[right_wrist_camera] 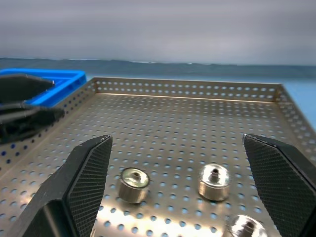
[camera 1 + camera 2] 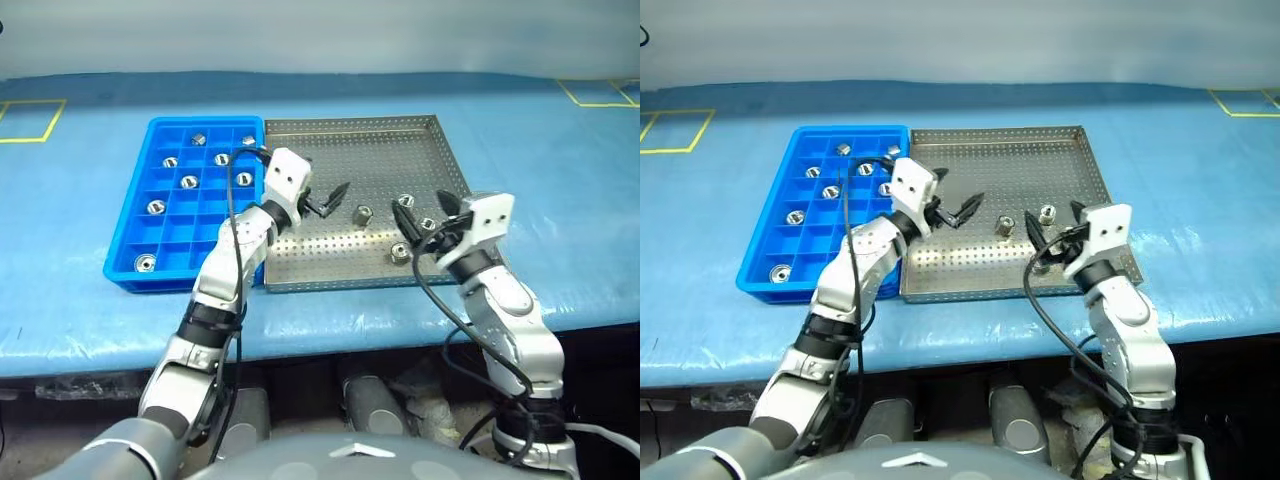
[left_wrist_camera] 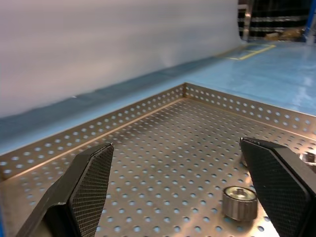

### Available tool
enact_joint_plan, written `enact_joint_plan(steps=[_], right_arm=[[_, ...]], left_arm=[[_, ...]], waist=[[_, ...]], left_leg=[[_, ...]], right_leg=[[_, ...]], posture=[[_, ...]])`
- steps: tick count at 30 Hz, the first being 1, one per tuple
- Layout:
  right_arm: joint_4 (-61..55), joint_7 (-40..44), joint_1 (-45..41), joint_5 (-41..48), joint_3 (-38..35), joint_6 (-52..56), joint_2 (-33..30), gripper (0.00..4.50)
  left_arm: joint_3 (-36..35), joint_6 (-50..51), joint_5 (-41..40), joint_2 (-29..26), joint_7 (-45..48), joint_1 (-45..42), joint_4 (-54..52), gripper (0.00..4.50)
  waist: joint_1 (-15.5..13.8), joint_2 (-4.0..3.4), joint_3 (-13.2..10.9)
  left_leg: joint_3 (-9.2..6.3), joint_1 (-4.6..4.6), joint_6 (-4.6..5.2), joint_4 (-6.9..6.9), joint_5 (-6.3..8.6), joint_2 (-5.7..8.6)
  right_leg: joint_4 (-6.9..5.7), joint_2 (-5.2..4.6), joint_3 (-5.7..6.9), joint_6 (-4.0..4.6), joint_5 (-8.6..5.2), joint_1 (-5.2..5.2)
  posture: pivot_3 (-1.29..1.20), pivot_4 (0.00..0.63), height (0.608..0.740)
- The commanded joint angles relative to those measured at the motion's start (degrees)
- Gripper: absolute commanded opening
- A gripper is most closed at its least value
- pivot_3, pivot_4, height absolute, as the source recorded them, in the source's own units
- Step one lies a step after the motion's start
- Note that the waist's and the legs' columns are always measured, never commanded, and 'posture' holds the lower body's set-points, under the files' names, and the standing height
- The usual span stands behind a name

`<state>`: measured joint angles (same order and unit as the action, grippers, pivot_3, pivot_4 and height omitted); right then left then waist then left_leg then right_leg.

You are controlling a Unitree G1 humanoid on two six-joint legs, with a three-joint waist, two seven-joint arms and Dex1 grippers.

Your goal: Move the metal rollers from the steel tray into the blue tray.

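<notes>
Jaws of both grippers gape wide, holding nothing.

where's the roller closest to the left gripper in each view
Left eye view: the roller stands mid steel tray, just ahead of the left gripper.
Right eye view: same spot, again just past that gripper.
Left wrist view: on the tray floor between the open fingers, close to one of them.
Right wrist view: the roller on the blue tray side.
Shared landmark: the steel tray's perforated rim.
</notes>
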<state>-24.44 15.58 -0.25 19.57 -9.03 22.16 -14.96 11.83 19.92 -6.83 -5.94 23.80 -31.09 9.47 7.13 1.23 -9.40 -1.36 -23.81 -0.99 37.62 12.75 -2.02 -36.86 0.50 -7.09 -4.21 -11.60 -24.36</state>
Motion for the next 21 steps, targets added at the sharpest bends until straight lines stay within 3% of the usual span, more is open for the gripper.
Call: enact_joint_plan(steps=[1,8,14,21], right_arm=[[-4.55,-1.62,2.4,1.22,-2.46,0.01,0.45,4.5],[-7.13,-2.74,5.58,0.95,-2.45,0.36,0.94,4.5],[-8.27,-3.08,6.78,0.76,-1.96,0.88,0.97,4.5],[-8.6,-3.31,7.37,0.71,-1.72,1.03,1.07,4.5]], left_arm=[[-1.81,0.41,-1.88,2.59,0.89,-2.95,5.23,4.48],[-0.96,-2.56,-0.29,5.18,2.58,-5.57,15.24,4.48],[-2.26,-2.4,2.0,6.21,-2.28,-6.56,19.45,4.48],[-4.52,-1.52,3.22,6.72,-8.48,-6.49,21.3,4.48]], waist=[[1.08,0.0,0.0],[5.92,-0.03,0.01],[9.18,-0.03,0.01],[10.67,-0.03,0.01]], left_leg=[[0.0,-0.01,0.0,0.0,0.0,0.01],[0.0,0.02,0.0,-0.01,0.0,-0.01],[-0.01,0.03,0.0,-0.04,0.0,0.0],[-0.01,0.06,0.0,-0.13,0.0,0.0]], right_leg=[[0.0,-0.01,-0.01,-0.01,0.0,0.0],[-0.04,0.01,-0.03,-0.04,0.01,-0.01],[-0.03,0.0,-0.05,-0.06,0.01,0.0],[-0.02,0.0,-0.06,-0.14,0.05,-0.01]], posture=[[-0.25,0.15,0.74],[-0.3,0.15,0.74],[-0.31,0.15,0.74],[-0.31,0.15,0.74]])
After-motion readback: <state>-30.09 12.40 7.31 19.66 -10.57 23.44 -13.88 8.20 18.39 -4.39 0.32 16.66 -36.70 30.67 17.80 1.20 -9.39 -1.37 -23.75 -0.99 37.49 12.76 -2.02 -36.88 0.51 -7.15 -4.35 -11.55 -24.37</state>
